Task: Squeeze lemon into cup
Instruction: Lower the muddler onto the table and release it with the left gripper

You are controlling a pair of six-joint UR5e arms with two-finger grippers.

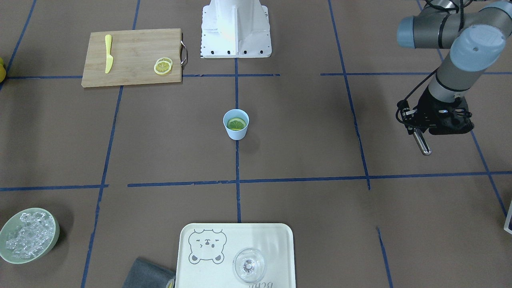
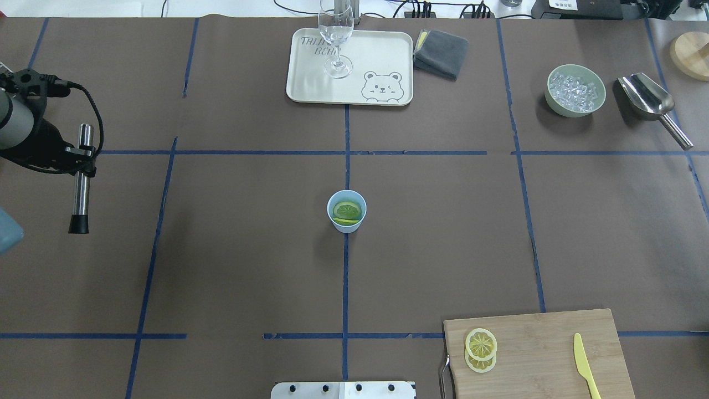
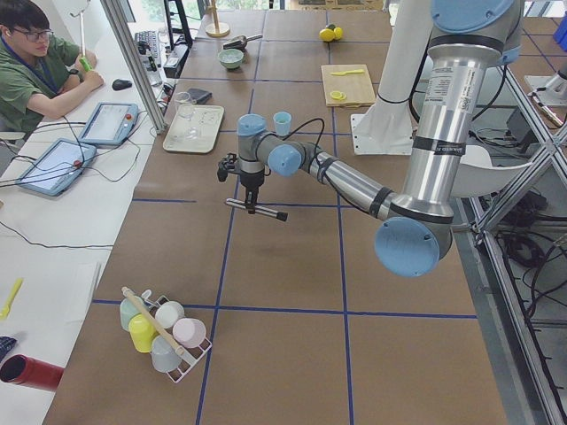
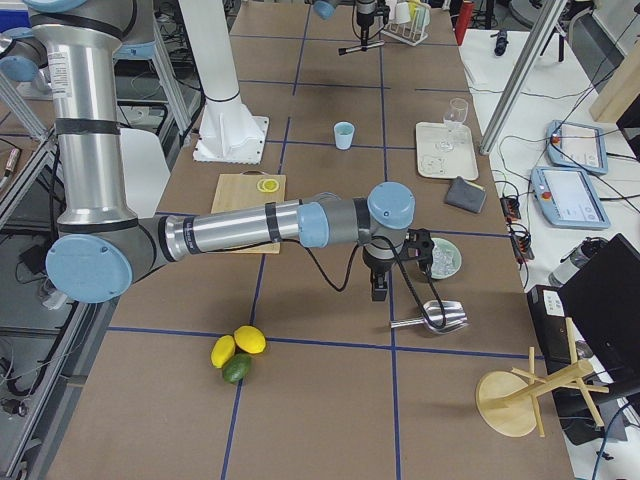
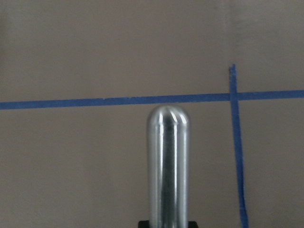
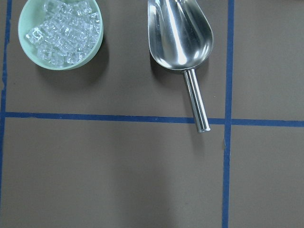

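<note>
The light-blue cup (image 2: 347, 220) stands upright at the table's centre, also in the front view (image 1: 236, 133). Two lemon slices lie inside it. Two more slices (image 2: 480, 349) are stacked on the cutting board. My left gripper (image 2: 81, 160) is far to the cup's left, above the table. It is shut on a steel muddler rod (image 2: 83, 183), which shows in the left wrist view (image 5: 166, 166). My right gripper (image 4: 380, 290) shows only in the exterior right view, near the ice bowl. I cannot tell if it is open or shut.
The bamboo cutting board (image 2: 543, 354) carries a yellow plastic knife (image 2: 586, 366). A tray (image 2: 310, 83) with a clear glass (image 2: 336, 39) is at the far middle, beside a grey cloth (image 2: 441, 52). The ice bowl (image 6: 59, 33) and a steel scoop (image 6: 180, 33) lie below the right wrist.
</note>
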